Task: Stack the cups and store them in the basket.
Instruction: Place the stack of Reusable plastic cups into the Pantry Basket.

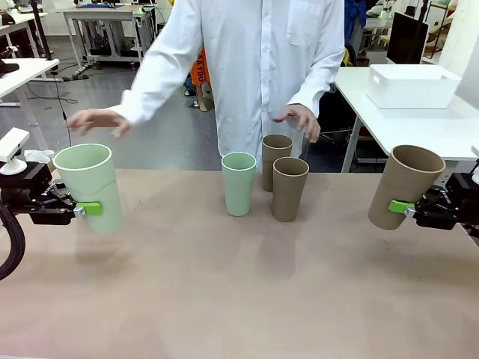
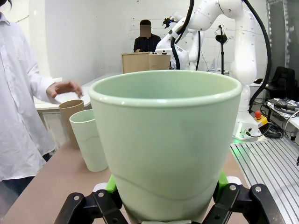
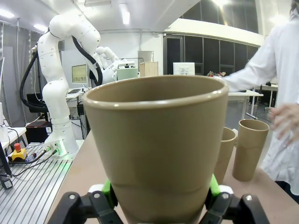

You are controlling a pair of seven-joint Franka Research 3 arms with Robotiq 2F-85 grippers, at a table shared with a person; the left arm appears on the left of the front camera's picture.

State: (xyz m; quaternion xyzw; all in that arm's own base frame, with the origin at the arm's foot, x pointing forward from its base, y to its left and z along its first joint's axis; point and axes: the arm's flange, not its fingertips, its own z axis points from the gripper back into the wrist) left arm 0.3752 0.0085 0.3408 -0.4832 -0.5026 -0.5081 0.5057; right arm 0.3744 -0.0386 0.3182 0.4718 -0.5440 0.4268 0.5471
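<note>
Front view, left edge: the left gripper (image 1: 90, 208) is clamping a pale mint green tapered tumbler (image 1: 86, 183) low on its wall, carrying it upright, well above the brown table (image 1: 224, 307)
Front view, right edge: the right gripper (image 1: 404, 205) is pinching a tan-brown tapered tumbler (image 1: 406, 185), which is tilting with its mouth leaning toward the upper right
Front view, centre: a second mint tumbler (image 1: 239, 183), a front tan tumbler (image 1: 290, 188) and a rear tan tumbler (image 1: 275, 153) are standing upright, close together
Front view, upper right: the large white rectangular plastic basket (image 1: 412, 90) is sitting on a separate white table (image 1: 449, 127), well apart from both grippers
Front view, top: the person's one hand (image 1: 96, 120) is hovering at upper left, the other hand (image 1: 299, 120) near the rear tan tumbler
Left wrist view: green pads are squeezing the mint tumbler's base from both sides
Right wrist view: green pads are gripping the tan-brown tumbler equally low
Risk: both grips are sitting low on smooth tapered walls, so a tumbler may be slipping or pivoting; the tilted one may be jamming when nested; swinging inward may be toppling the central three or meeting the person's hands
</note>
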